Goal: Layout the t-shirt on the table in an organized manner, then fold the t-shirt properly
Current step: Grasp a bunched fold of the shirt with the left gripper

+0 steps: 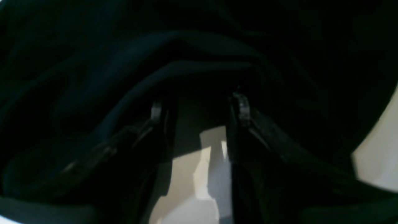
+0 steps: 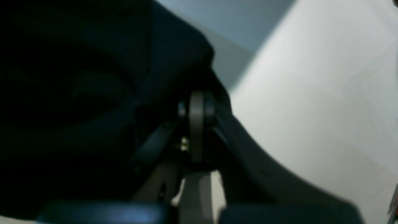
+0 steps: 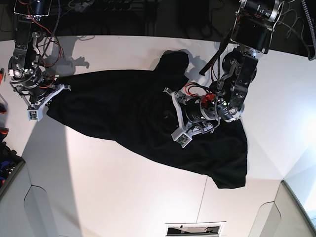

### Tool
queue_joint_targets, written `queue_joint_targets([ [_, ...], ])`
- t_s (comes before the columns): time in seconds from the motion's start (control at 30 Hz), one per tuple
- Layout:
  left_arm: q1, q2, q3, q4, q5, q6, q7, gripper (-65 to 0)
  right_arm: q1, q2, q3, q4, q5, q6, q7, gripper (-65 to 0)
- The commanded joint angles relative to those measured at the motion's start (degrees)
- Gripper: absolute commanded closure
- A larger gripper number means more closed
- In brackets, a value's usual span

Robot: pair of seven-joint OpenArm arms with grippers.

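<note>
- Looking down, we see the shirt (image 3: 133, 116) spread on the white counter (image 3: 123, 187), running from nine o'clock toward five o'clock.
- Our right jaws (image 3: 38, 106) are pinched together on the shirt's nine o'clock end.
- Our left jaws (image 3: 178, 117) stand apart over the shirt's middle, dark folds between them, nothing gripped.
</note>
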Motion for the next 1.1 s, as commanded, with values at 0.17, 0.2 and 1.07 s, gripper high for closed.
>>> queue_joint_targets([
  [0.17, 4.1, -1.1, -0.1, 0.9, -0.7, -4.2, -2.4, -0.6, -0.6, -0.1, -0.3, -0.4, 0.2, 1.3, -4.3, 0.0],
  [0.2, 4.5, -0.9, -0.1, 0.9, -0.8, -4.7, -3.4, 0.0, -0.6, -0.2, -0.3, -0.4, 0.2, 1.3, -4.3, 0.0],
  [1.07, 4.9, 0.2, -7.5, 4.9, -18.9, -13.5, -0.6, -23.0, -0.6, -0.2, -0.3, -0.4, 0.2, 1.3, -4.5, 0.0],
])
